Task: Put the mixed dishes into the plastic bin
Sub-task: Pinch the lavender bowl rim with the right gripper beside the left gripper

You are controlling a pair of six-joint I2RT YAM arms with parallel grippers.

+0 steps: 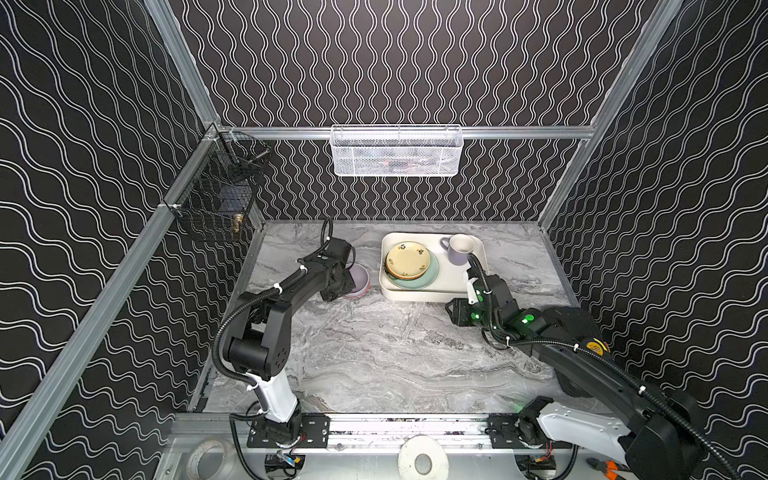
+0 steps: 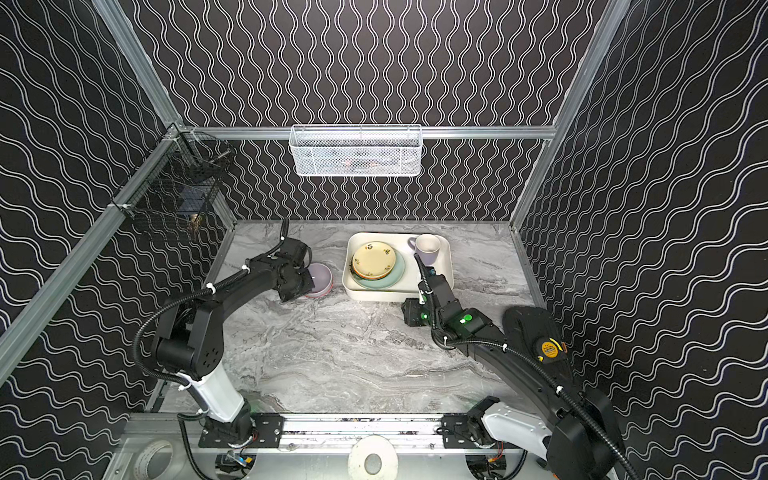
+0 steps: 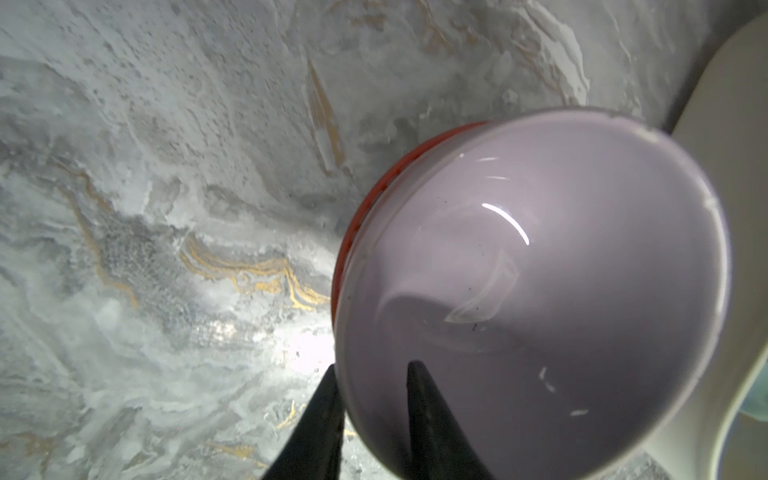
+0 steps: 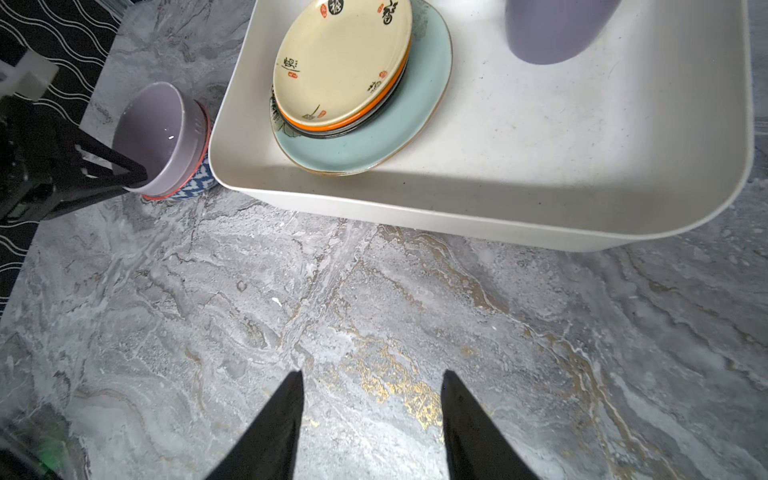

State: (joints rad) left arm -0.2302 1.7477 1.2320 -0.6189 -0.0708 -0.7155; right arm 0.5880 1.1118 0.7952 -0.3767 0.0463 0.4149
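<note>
A lilac bowl (image 1: pixel 360 277) (image 3: pixel 540 291) sits nested in a red-rimmed patterned bowl (image 4: pixel 195 183) on the marble table, just left of the plastic bin (image 1: pixel 415 296) (image 4: pixel 457 216). My left gripper (image 3: pixel 374 365) is shut on the lilac bowl's near rim, one finger inside and one outside. In the bin, a pale yellow plate (image 1: pixel 408 259) (image 4: pixel 340 58) tops a stack with orange and black plates over a mint plate (image 4: pixel 374 141). A lavender mug (image 1: pixel 460 248) stands at the bin's back right. My right gripper (image 4: pixel 372 374) is open over bare table in front of the bin.
A white wire-mesh basket (image 1: pixel 397 151) hangs on the back wall. A black wire basket (image 1: pixel 216 208) hangs at the left wall. A yellow tape measure (image 2: pixel 549 348) lies on a dark object at the table's right edge. Marble table (image 1: pixel 374 353) stretches between the arms.
</note>
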